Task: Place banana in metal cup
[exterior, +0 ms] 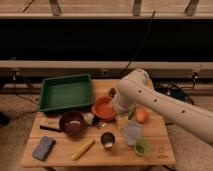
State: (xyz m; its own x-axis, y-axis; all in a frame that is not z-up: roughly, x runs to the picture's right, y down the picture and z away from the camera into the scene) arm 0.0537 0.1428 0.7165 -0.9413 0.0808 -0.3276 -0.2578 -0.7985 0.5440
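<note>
Over the wooden table (155,150) the white arm (150,100) reaches from the right. The banana (82,149) lies near, just left of the metal cup (107,141). The gripper (123,119) hangs right of the orange bowl (104,107); whether it grasps anything I cannot tell.

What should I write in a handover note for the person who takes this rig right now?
Gripper: above the middle of the table, just right of the orange bowl, holding nothing that can be seen.
Banana: lies flat near the table's front edge, left of the metal cup and apart from it.
Metal cup: upright.
Done: nothing yet.
Left: reach the banana, grasp it, lift it, put it in the cup.
</note>
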